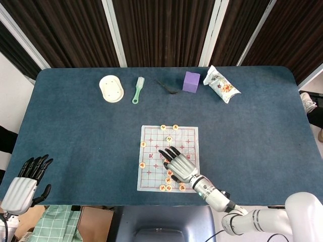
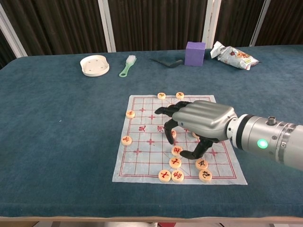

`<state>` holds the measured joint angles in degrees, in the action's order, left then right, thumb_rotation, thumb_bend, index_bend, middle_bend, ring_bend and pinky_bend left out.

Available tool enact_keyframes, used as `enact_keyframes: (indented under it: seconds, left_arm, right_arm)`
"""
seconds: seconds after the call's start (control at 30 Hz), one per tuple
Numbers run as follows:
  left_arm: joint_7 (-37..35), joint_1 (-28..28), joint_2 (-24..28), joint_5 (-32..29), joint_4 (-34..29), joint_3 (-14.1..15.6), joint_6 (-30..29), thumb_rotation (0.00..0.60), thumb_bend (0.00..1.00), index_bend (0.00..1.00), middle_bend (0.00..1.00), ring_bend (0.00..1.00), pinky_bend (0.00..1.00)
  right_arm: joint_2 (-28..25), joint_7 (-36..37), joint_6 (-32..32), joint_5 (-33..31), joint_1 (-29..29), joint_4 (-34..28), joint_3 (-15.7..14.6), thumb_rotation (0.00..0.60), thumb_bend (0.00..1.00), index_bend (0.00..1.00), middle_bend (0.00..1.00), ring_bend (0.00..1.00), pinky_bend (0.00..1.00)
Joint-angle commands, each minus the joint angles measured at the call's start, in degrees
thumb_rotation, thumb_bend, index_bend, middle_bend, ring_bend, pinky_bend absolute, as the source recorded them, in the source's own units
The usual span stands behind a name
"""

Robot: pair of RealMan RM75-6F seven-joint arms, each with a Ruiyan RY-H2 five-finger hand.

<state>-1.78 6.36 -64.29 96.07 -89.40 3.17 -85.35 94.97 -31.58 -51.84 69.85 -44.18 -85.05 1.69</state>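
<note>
In the head view, the right hand point(image 1: 179, 165) hovered palm-down over the near half of the Chinese chess board sheet point(image 1: 192, 136), which lay flat on the blue surface point(image 1: 75, 136). Its fingers were spread and pointed away from the robot. Round wooden chess pieces lay scattered on the sheet, two of them point(image 1: 169, 127) at its far edge and others along the near edge beside the wrist. The left hand point(image 1: 24, 184) hung off the near left corner of the surface, fingers apart and holding nothing. Along the far side lay a white soap dish point(image 1: 111, 88), a green brush point(image 1: 138, 89), a dark spoon point(image 1: 167, 87), a purple block point(image 1: 191, 81) and a snack packet point(image 1: 221, 84).

In the chest view, the right hand point(image 2: 201, 124) arched over the sheet point(image 2: 142, 156) with its dark fingertips point(image 2: 171, 141) curled down. A red-marked chess piece point(image 2: 176, 151) lay just beside the thumb tip and a fingertip; whether they gripped it could not be told. More pieces point(image 2: 176, 162) lay near it, toward the sheet's near edge.
</note>
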Motion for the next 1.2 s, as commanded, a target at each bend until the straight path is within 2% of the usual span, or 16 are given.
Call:
enact_keyframes:
  seconds: [0.03, 0.23, 0.4, 0.5, 0.53, 0.6, 0.67, 0.73, 0.83, 0.93, 1.03, 1.1, 1.2]
  left_arm:
    - [-0.07, 0.02, 0.04, 0.07, 0.03, 0.05, -0.03, 0.600, 0.45, 0.00, 0.00, 0.00, 0.01]
    - [-1.01, 0.22, 0.36, 0.39, -0.01, 0.32, 0.16, 0.600, 0.45, 0.00, 0.00, 0.00, 0.01]
    - [-0.89, 0.13, 0.30, 1.14, 0.13, 0.61, -0.31, 0.600, 0.45, 0.00, 0.00, 0.00, 0.01]
    - [0.01, -0.15, 0.28, 1.15, -0.01, 0.60, -0.76, 0.600, 0.45, 0.00, 0.00, 0.00, 0.01]
    - [0.73, -0.39, 0.23, 0.87, -0.13, 0.45, -1.08, 0.600, 0.45, 0.00, 0.00, 0.00, 0.01]
    - [2.24, -0.89, -0.05, 0.25, -0.25, -0.03, -1.93, 0.600, 0.45, 0.00, 0.00, 0.00, 0.01]
    - [4.08, -1.49, -0.58, -0.92, -0.29, -0.89, -2.97, 0.600, 0.45, 0.00, 0.00, 0.00, 0.01]
    - [4.25, -1.64, -0.82, -1.33, -0.29, -1.31, -3.40, 0.600, 0.45, 0.00, 0.00, 0.00, 0.01]
    - [1.35, -1.30, -0.06, -0.73, -0.48, -0.71, -2.68, 0.600, 0.45, 0.00, 0.00, 0.00, 0.02]
    - [3.53, -1.32, -0.56, -1.33, -0.38, -1.08, -2.45, 0.600, 0.45, 0.00, 0.00, 0.00, 0.02]
    - [5.87, -1.16, -1.00, -2.28, -1.36, -0.99, -1.02, 0.600, 0.45, 0.00, 0.00, 0.00, 0.02]
    - [6.81, -1.03, -1.05, -2.40, -1.78, -0.89, -0.46, 0.600, 0.45, 0.00, 0.00, 0.00, 0.02]
    - [6.88, -0.81, -1.33, -1.75, -1.70, -1.07, -0.79, 0.600, 0.45, 0.00, 0.00, 0.00, 0.02]
  right_arm:
    - [0.05, -0.16, 0.05, -0.08, -0.01, 0.01, 0.00, 0.600, 0.48, 0.51, 0.07, 0.00, 0.00]
    - [-1.08, 0.10, -0.99, 0.39, 0.65, -1.78, 0.07, 0.600, 0.48, 0.43, 0.06, 0.00, 0.00]
    - [-6.29, 4.81, -5.46, 4.39, 3.15, -7.74, 0.02, 0.600, 0.48, 0.37, 0.04, 0.00, 0.00]
    - [-12.96, 7.55, -10.41, 7.10, 6.80, -13.49, -1.61, 0.600, 0.48, 0.24, 0.01, 0.00, 0.00]
    - [-16.62, 7.62, -12.30, 6.95, 8.77, -16.59, -2.80, 0.600, 0.48, 0.14, 0.00, 0.00, 0.00]
    - [-22.86, 7.00, -15.24, 6.26, 12.04, -21.39, -5.14, 0.600, 0.47, 0.03, 0.00, 0.00, 0.00]
    - [-29.10, 6.87, -20.39, 6.41, 16.92, -24.86, -8.34, 0.600, 0.46, 0.00, 0.00, 0.00, 0.00]
    - [-31.83, 9.56, -27.53, 8.07, 23.15, -23.85, -11.18, 0.600, 0.46, 0.00, 0.00, 0.00, 0.00]
    - [-31.15, 16.27, -36.54, 9.97, 31.71, -17.04, -13.53, 0.600, 0.43, 0.00, 0.00, 0.00, 0.00]
    - [-31.16, 21.40, -41.31, 11.93, 35.90, -12.83, -13.52, 0.600, 0.39, 0.00, 0.00, 0.00, 0.00]
    - [-30.36, 26.64, -47.58, 16.14, 38.23, -9.67, -11.19, 0.600, 0.37, 0.00, 0.00, 0.00, 0.00]
    - [-29.68, 26.42, -48.41, 16.73, 39.06, -8.26, -10.50, 0.600, 0.37, 0.00, 0.00, 0.00, 0.00]
    - [-29.77, 27.21, -46.39, 17.18, 39.20, -7.88, -10.32, 0.600, 0.37, 0.00, 0.00, 0.00, 0.00]
